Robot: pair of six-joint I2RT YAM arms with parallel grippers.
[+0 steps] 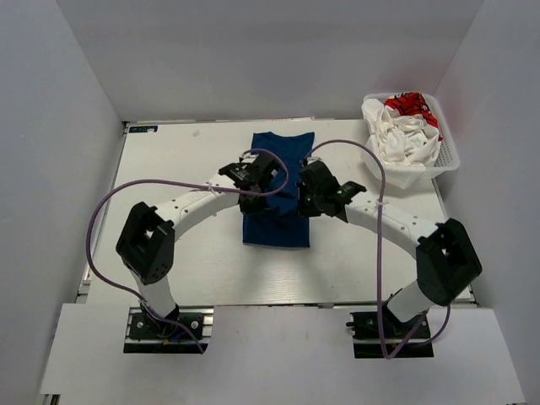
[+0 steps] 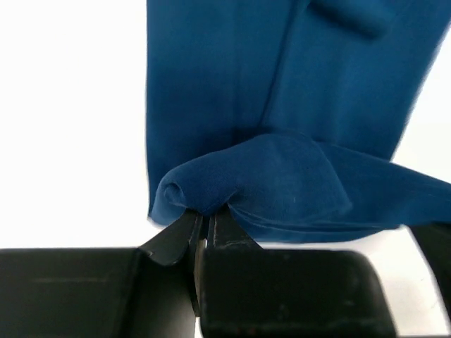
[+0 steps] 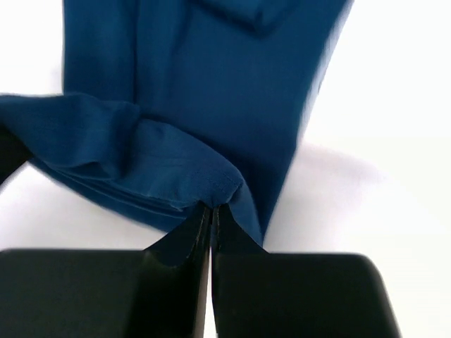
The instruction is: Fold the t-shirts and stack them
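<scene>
The blue t-shirt (image 1: 276, 229) lies mid-table as a narrow folded strip with the left gripper (image 2: 204, 224) and right gripper (image 3: 212, 211) each clamped on its cloth, apparently mid-fold, while the white t-shirt (image 1: 403, 139) sits crumpled in the mesh basket (image 1: 450, 160), unfolded.

First t-shirt (image 1: 283, 148) at centre of table (image 1: 169, 160), second t-shirt (image 1: 405, 139) in basket (image 1: 451, 160), far right corner

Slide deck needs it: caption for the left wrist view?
Left gripper shut on a bunched edge of the blue t-shirt, held over the white table.
</scene>
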